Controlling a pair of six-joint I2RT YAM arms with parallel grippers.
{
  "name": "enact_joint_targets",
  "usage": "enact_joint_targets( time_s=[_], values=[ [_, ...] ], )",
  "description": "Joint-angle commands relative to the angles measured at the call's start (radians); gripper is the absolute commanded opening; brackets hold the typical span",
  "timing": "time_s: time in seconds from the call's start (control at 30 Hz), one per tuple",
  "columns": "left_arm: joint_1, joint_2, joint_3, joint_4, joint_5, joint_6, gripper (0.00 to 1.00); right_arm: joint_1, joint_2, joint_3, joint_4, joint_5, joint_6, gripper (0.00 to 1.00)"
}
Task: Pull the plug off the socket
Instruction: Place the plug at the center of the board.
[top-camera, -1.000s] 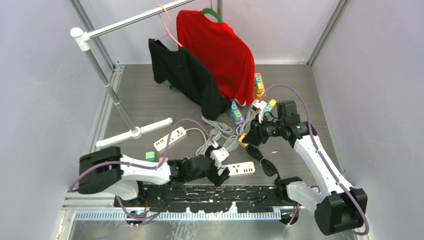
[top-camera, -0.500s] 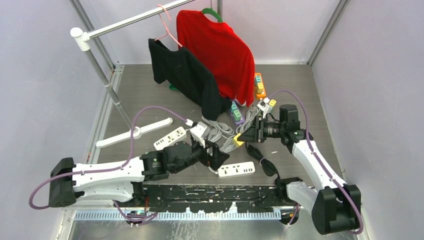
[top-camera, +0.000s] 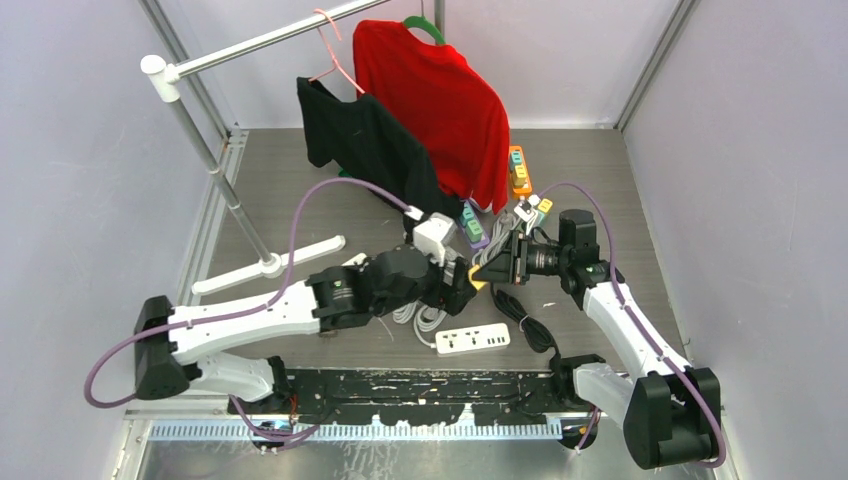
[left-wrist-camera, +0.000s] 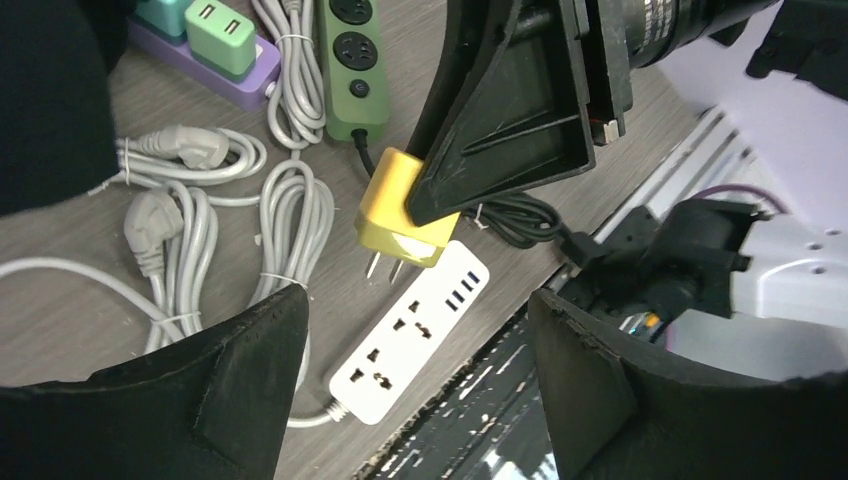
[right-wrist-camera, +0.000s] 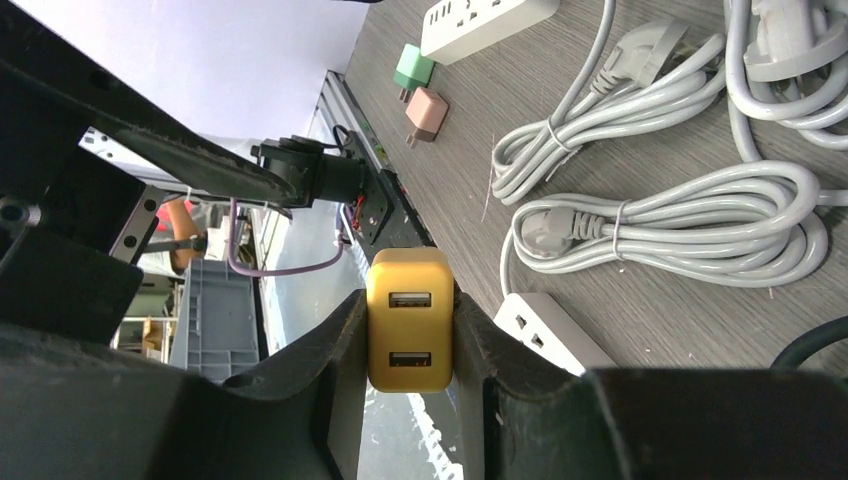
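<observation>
1. The right gripper (top-camera: 490, 270) pinches the yellow plug (right-wrist-camera: 409, 333) by its sides, in the air, prongs bare and in no socket. A weak pinch could drop it.
2. The left gripper (left-wrist-camera: 415, 300) is spread wide, with the plug just ahead between its fingers. Closing off-centre could knock the plug from the right's hold.
3. A white strip (left-wrist-camera: 410, 345) lies below the plug, with cords (left-wrist-camera: 290, 215) beside it. The left fingers are well above both.

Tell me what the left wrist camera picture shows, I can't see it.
The right gripper pinches a yellow plug with bare prongs, near a white power strip. The open left gripper frames the bottom with its black fingers.
</observation>
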Motion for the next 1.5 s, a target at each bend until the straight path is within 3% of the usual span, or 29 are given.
enact_joint_targets(
  time_s=[0.0,0.2,0.47,0.67,0.9,1.03,1.1,1.2,1.3,1.47],
  values=[
    [-0.028,0.116,0.165,-0.162,-0.032,0.152,0.81,-0.003,-0.008,-0.003,0.062,-0.030,0.030,0.11],
    [-0.036,0.261,0.329,-0.286,-0.033,0.211,0.82,-0.003,-0.007,-0.007,0.064,-0.026,0.031,0.14],
    [-0.038,0.337,0.369,-0.288,-0.076,0.295,0.82,-0.003,0.000,-0.007,0.066,-0.032,0.033,0.14],
    [-0.037,0.388,0.400,-0.265,-0.110,0.354,0.69,-0.003,0.006,-0.009,0.070,-0.037,0.037,0.14],
    [-0.012,0.448,0.437,-0.259,-0.103,0.369,0.65,-0.003,0.010,-0.011,0.076,-0.045,0.038,0.14],
    [0.000,0.463,0.443,-0.260,-0.071,0.364,0.44,-0.003,0.010,-0.012,0.077,-0.047,0.039,0.16],
    [0.003,0.463,0.442,-0.264,-0.066,0.357,0.32,-0.003,0.010,-0.012,0.077,-0.048,0.039,0.20],
    [0.008,0.453,0.430,-0.267,-0.075,0.344,0.03,-0.003,0.010,-0.014,0.078,-0.048,0.038,0.32],
    [0.012,0.426,0.389,-0.258,-0.082,0.326,0.00,-0.003,0.012,-0.016,0.077,-0.046,0.035,0.45],
    [0.022,0.331,0.243,-0.206,-0.082,0.238,0.00,-0.010,0.006,-0.018,0.056,-0.021,0.004,0.79]
  ],
)
